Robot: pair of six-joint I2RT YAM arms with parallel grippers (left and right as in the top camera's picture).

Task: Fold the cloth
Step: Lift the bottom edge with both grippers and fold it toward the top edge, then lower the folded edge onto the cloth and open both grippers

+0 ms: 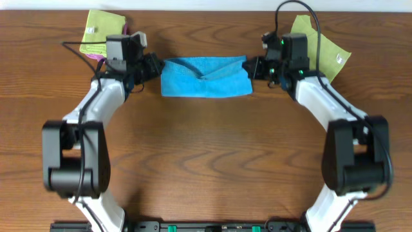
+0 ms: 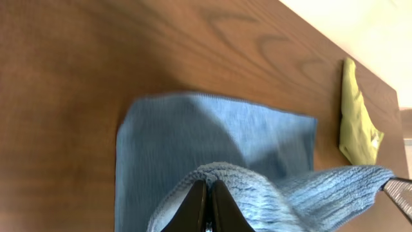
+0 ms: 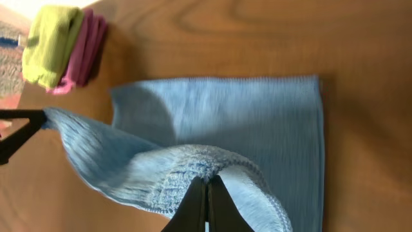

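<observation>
The sky-blue cloth lies at the far middle of the table, its front edge lifted and carried back over the flat layer. My left gripper is shut on the left end of the cloth's front edge, and in the left wrist view the gripper pinches a raised ridge of cloth. My right gripper is shut on the right end of the front edge; the right wrist view shows the gripper closed on a bunched fold of cloth. The lifted edge sags between the two grippers.
A lime-green cloth lies on a purple cloth at the far left, behind my left arm. Another lime-green cloth lies at the far right. The table's back edge runs just behind the cloths.
</observation>
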